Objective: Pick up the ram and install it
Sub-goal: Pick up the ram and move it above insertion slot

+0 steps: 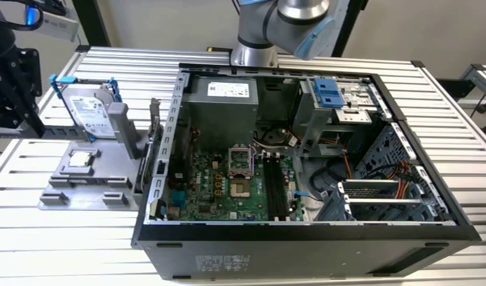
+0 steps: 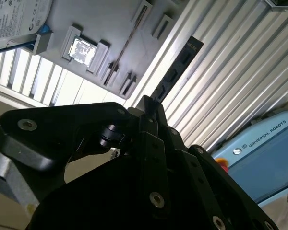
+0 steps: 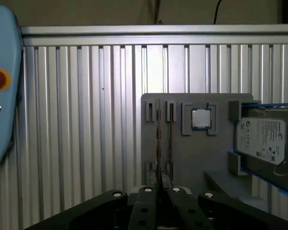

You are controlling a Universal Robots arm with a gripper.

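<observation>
While the arm (image 1: 283, 24) hangs over the bench, here's the lot, big to small.

- **Table:** the slatted alu table (image 1: 433, 119) is ribbed, bright and hard.
- **Case:** the open PC case (image 1: 307, 238) sits on it, black sheet-steel walls w/ a green mobo (image 1: 211, 190) inside.
- **Slots:** in the exterior view the long black memory slots (image 1: 275, 187) lie approx. 3 o'clock of the CPU socket (image 1: 240, 173). They look empty, so I'd say install isn't done.
- **Fixture:** the grey plastic fixture (image 1: 68, 202) sits at 9 o'clock of the case. It's matt and blocky, w/ upright holders.
- **HDD:** the HDD (image 1: 90, 113), silver and smooth in a blue-handled frame, stands at the fixture's 12 o'clock end.
- **Gripper:** the gripper (image 3: 159, 189) is black jointed links w/ bolt heads, jaws clenched on the ram (image 2: 175, 69).
- **Ram:** a thin dark stick w/ a row of chips. The middle is pinched btw. the jaws and both ends poke out free above the slats, near the fixture. It's edge-on in the first wrist view, a mere line.
- **CPU chip:** the small square silver CPU chip (image 3: 200, 118) rests in its pocket on the fixture.

Step in hand, as I judge it, is carrying the ram. To do it well:
- Grip the flat faces firmly w/o crushing, since the board is thin and won't take bending.
- Hold it straight, no twist.
- Travel slowly so it can't slip.
- Mind the case's metal rim.
</observation>
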